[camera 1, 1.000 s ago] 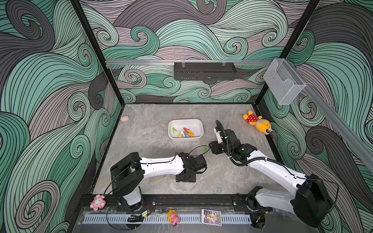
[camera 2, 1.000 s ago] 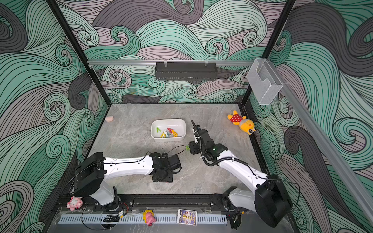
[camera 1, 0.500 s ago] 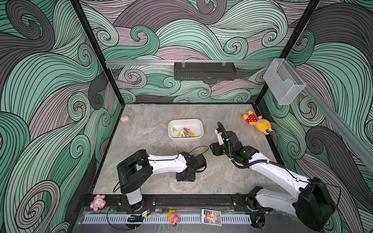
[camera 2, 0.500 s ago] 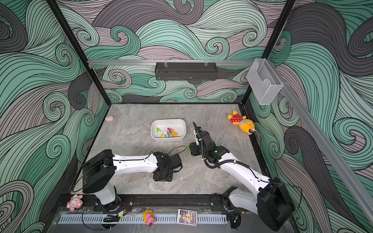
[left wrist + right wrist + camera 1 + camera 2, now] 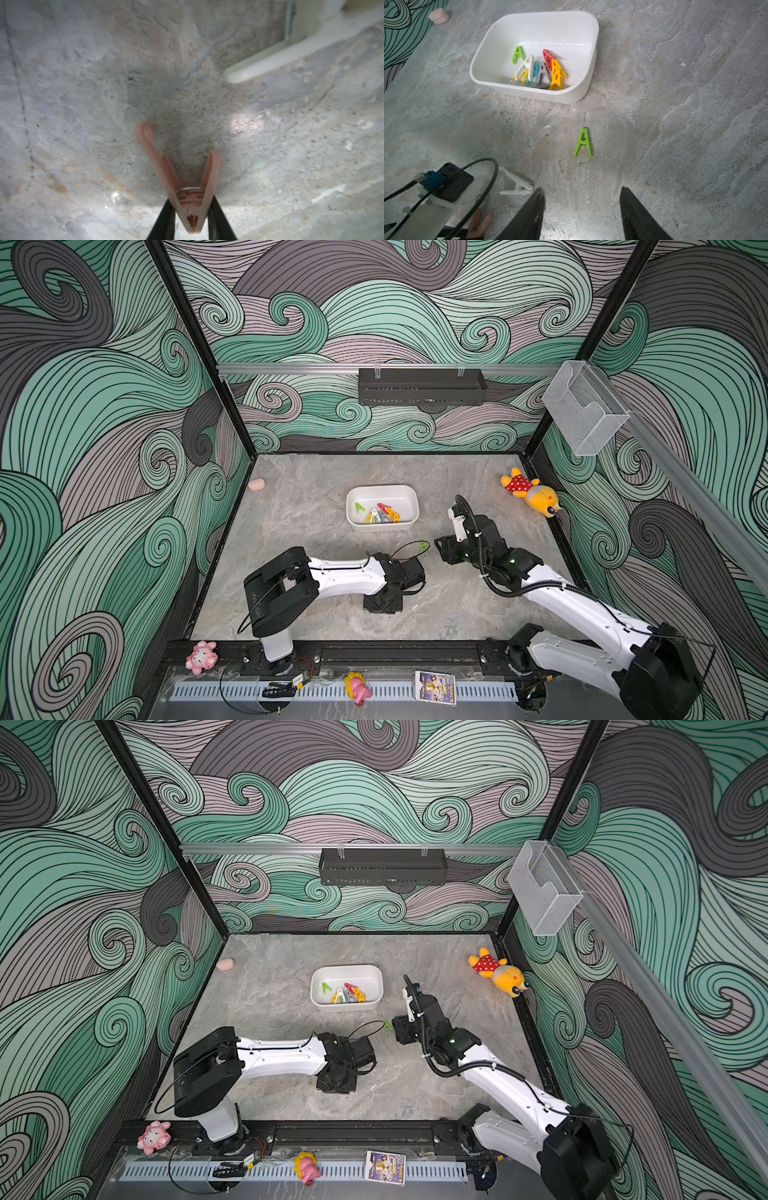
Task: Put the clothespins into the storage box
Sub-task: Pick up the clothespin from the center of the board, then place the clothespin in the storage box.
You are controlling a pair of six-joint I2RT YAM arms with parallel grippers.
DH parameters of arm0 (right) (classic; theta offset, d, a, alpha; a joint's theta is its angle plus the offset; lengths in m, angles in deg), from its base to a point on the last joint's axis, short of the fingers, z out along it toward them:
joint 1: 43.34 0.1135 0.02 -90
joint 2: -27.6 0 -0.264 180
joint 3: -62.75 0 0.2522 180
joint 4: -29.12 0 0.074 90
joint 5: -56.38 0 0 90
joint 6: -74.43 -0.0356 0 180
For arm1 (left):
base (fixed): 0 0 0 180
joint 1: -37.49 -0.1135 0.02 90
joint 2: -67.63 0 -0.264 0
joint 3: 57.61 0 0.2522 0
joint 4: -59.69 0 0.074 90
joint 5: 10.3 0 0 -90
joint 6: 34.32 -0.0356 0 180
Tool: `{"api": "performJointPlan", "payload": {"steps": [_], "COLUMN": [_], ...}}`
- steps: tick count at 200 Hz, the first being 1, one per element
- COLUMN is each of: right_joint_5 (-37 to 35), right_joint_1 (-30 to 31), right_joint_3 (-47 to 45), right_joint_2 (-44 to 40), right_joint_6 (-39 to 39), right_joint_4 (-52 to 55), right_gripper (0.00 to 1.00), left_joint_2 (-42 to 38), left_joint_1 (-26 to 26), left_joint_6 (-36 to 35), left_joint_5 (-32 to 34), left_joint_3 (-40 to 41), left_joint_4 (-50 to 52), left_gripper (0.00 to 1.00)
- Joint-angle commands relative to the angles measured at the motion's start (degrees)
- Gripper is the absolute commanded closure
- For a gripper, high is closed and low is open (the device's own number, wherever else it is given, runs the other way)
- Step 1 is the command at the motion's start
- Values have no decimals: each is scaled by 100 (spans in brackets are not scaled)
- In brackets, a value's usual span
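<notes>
The white storage box sits mid-table and holds several coloured clothespins. A green clothespin lies on the table in front of the box. A white clothespin lies beside my left wrist. My left gripper points down at the table, shut on a pink clothespin whose legs splay forward. My right gripper hangs open just short of the green clothespin, with nothing between its fingers.
A yellow plush toy lies at the right wall and a small pink pot at the left wall. A black tray and a clear holder hang on the walls. Small toys line the front rail.
My left gripper's jaws have closed onto the pink clothespin, and that arm's elbow has swung a little right. The right gripper has edged slightly nearer the front.
</notes>
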Motion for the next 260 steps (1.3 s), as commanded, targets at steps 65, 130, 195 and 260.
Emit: {"api": "performJointPlan", "payload": {"steps": [65,130,195,260], "right_joint_5": [-13,-92,36,360], "right_joint_1": [-26,-26,-24,-28], "right_joint_3": [67,258,484,807], "right_joint_2": [73,103,301,320], "right_joint_6": [-110,-71,-50,-144], "right_joint_4": [-82,38,175,551], "right_gripper": [41,41,41,41], "left_joint_2": [-692,-1067,-24,1649], "left_joint_1": [-84,-1328,-2784,-3725], "left_joint_6": [-226,-1469,-2976,-3715], "left_joint_5": [166,-103,-733,-1244], "left_joint_3": [2,-1176,-3217,-4770], "left_joint_4": [621,1038,1229,1226], "left_gripper": [81,81,81,80]}}
